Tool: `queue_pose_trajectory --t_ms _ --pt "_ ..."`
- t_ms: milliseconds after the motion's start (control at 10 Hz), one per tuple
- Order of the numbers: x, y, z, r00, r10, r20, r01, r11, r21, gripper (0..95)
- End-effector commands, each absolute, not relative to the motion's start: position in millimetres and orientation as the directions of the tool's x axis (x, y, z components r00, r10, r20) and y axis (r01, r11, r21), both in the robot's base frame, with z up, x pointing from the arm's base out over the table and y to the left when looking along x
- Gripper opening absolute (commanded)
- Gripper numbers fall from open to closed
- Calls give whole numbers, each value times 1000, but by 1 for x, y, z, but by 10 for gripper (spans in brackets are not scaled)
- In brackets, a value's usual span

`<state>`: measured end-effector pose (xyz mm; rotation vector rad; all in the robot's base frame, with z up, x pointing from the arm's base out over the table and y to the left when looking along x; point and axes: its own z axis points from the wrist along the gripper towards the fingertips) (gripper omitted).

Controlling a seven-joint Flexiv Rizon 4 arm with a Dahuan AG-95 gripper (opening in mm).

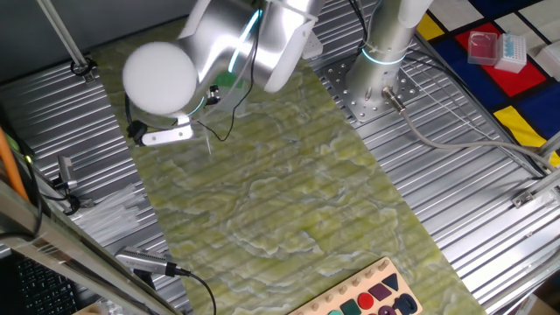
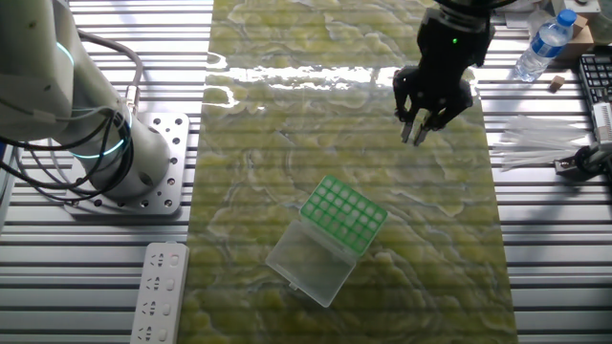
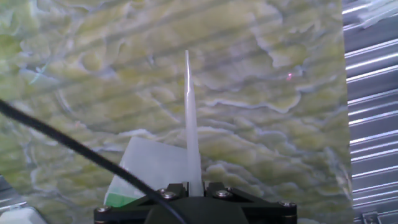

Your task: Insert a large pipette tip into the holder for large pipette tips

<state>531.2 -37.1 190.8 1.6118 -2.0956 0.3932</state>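
My gripper (image 2: 418,134) is pinched narrow on the large pipette tip (image 3: 190,118). In the hand view its wide end sits clamped between my fingers at the bottom centre of the frame, and the pale shaft runs straight up the picture to a fine point. Its long axis lies along my fingers, narrow end leading away from me toward the counter (image 2: 287,124) below. In the other fixed view the tip is too thin and clear to make out under my fingertips.

The holder for large pipette tips (image 2: 344,212) lies near the lower centre of that view, its clear lid swung open toward the lower left, well apart from my gripper, which hangs in the upper right over the green marbled mat. In the hand view only a corner of the holder and its pale lid shows, at the lower left behind the tip.

To do this step well, I judge I should carry the tip over the green grid, keeping it plumb, and choose one hole. The box sits skewed to the mat edges, so I should line up on the hole itself, not on the box sides. Then a slow, straight descent; any tilt could catch the point on the grid bars and bend it or slip it in my grasp.
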Motion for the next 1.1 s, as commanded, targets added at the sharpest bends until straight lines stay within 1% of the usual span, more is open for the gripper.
queue_pose_trajectory --t_ms 100,500,800,1100 --pt "521 -62 203 -50 -819 572 -975 164 151 0" --pt "496 -96 215 -45 -818 573 -975 161 154 0" --pt "478 -116 223 -51 -785 618 -972 180 148 0" --pt "472 -123 230 -33 -760 649 -971 179 161 0"
